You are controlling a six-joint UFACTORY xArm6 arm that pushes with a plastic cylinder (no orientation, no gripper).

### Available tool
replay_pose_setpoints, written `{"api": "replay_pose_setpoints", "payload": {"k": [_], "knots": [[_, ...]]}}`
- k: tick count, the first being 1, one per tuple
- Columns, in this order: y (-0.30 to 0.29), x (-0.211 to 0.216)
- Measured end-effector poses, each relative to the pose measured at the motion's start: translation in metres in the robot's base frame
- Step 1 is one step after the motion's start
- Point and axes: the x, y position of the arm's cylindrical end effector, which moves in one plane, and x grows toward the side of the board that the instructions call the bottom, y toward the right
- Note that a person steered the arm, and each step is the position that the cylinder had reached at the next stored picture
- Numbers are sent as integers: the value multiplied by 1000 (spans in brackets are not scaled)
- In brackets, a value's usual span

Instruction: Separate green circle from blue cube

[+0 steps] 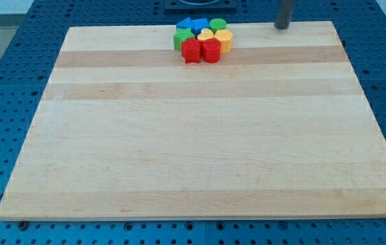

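Our green circle (218, 25) sits at the top right corner of a tight cluster of blocks near the top edge of the wooden board (199, 136). Just left of the green circle lies the blue cube (197, 24), touching it or nearly so, with another blue block (184, 24) further left. Below the green circle we see two yellow blocks (222, 39) (206, 34), and lower left of it two red blocks (210, 50) (190, 50). A second green block (179, 39) lies well left of it, on the cluster's far side.

My tip (282, 27) rests to the right of the green circle, clear of every block, at about the same level near the board's top edge. It is a plain rod with nothing to open or close, and it carries and touches nothing.

We judge the step in hand to be the approach. Pushing from the right would only press the green circle into the blue cube. Better that we bring my tip round above the cluster, into the seam between the two, and sweep the green circle rightward. The gap looks narrow, so we should enter slowly, or the yellow blocks may get dragged along.
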Motion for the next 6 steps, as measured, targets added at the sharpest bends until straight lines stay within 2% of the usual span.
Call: {"api": "replay_pose_setpoints", "payload": {"k": [6], "knots": [[-151, 0]]}}
